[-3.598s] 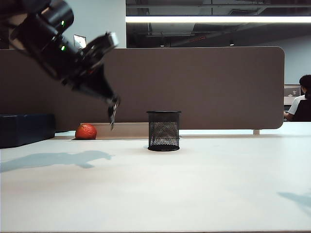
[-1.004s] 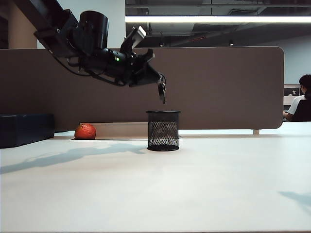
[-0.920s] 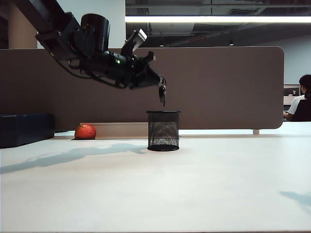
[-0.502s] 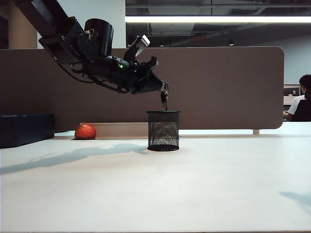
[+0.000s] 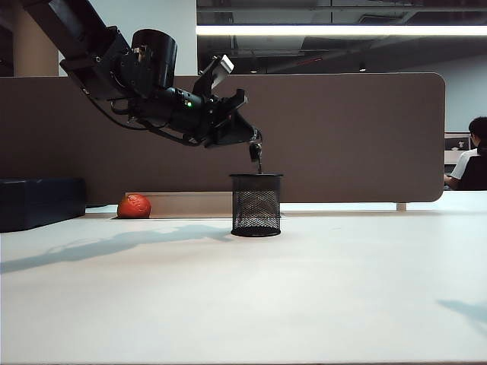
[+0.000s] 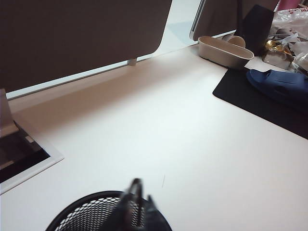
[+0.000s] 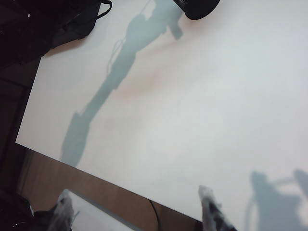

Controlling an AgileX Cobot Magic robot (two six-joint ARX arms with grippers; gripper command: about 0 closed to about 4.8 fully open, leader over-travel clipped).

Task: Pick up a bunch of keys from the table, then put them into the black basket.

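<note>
The left gripper (image 5: 256,144) had descended, dangling the small bunch of dark-fobbed keys (image 5: 257,157) just above the black wire-mesh basket (image 5: 256,204), fingers still pinching them; release seemed imminent. The right gripper (image 7: 137,209) idled over the white table (image 5: 243,296), fingers spread.

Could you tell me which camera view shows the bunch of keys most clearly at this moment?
The exterior view: the bunch of keys hangs from the left gripper just above the black basket. The left wrist view shows them only as a dark blur over the rim. The right wrist view shows none.
</note>
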